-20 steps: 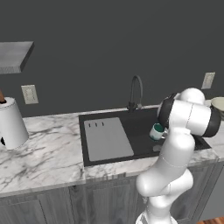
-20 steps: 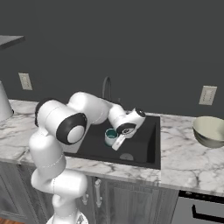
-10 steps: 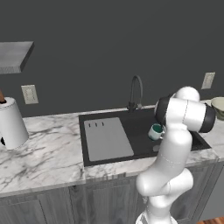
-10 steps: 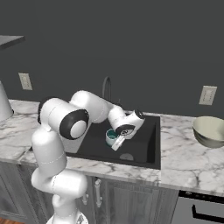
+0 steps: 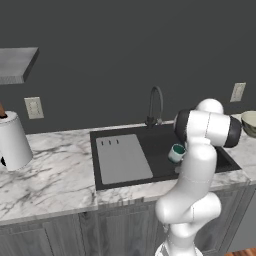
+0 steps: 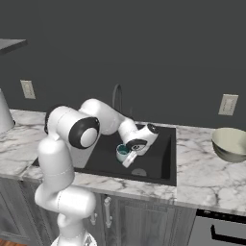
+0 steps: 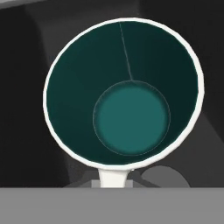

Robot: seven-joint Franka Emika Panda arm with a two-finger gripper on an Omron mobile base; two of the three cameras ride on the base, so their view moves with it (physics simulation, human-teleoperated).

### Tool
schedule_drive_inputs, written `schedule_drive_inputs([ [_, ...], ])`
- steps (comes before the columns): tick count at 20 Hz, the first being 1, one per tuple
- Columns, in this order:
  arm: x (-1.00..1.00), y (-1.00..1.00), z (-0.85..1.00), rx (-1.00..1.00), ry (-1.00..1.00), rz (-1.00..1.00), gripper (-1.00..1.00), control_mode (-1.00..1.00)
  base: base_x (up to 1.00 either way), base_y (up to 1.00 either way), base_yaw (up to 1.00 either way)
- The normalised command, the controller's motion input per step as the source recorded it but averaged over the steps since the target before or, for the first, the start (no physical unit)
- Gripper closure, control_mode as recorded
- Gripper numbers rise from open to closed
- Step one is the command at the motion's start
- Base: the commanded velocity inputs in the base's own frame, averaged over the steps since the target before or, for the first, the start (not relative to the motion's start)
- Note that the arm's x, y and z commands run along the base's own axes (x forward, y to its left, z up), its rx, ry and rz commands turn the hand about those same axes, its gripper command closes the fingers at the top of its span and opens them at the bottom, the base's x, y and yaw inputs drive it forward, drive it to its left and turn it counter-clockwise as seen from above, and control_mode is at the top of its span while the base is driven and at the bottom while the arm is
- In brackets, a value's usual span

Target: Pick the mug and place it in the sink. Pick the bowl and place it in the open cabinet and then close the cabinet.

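In the left base view, the mug [image 5: 176, 153] hangs over the black basin of the sink [image 5: 160, 148], to the right of the grey drainboard and nearer than the arched faucet [image 5: 156, 106]. It sits low, within the basin's outline, which suits setting it down rather than dropping it. The bowl [image 5: 249, 123] waits on the counter at the far right, untouched.

In the right base view, the gripper [image 6: 128, 154] reaches down into the sink [image 6: 163, 163] from the left, holding the mug [image 6: 122, 152] tilted, with the mouth turned up toward the hand. The drain [image 6: 139, 172] lies just below and to the right. The bowl [image 6: 230, 143] stands well apart on the marble counter [image 6: 202, 175].

In the hand view, the mug [image 7: 124, 93] faces the camera mouth-on, its teal inside showing. The handle points toward the fingers, so I judge the pincer is pinching the mug by its handle, jaws pressed tight. The dark basin floor lies behind it.
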Motion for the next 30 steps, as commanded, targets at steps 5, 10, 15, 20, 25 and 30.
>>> schedule_drive_inputs([
  [5,0.13,0.0,-0.17,0.0,0.0,0.0,1.0,-1.0,0.0,0.0,0.0],
  [10,0.2,0.0,-0.17,0.0,0.0,0.0,1.0,-1.0,0.0,0.0,0.0],
  [15,0.25,0.0,-0.2,0.0,0.03,-0.01,1.0,-1.0,0.0,0.0,0.0],
  [20,0.22,0.0,-0.23,0.0,0.04,-0.01,1.0,-1.0,0.0,0.0,0.0],
  [25,0.2,0.0,-0.26,0.0,0.01,0.0,1.0,-1.0,0.0,0.0,0.0],
  [30,0.16,0.0,-0.26,0.0,0.0,0.0,1.0,-1.0,0.0,0.0,0.0],
])
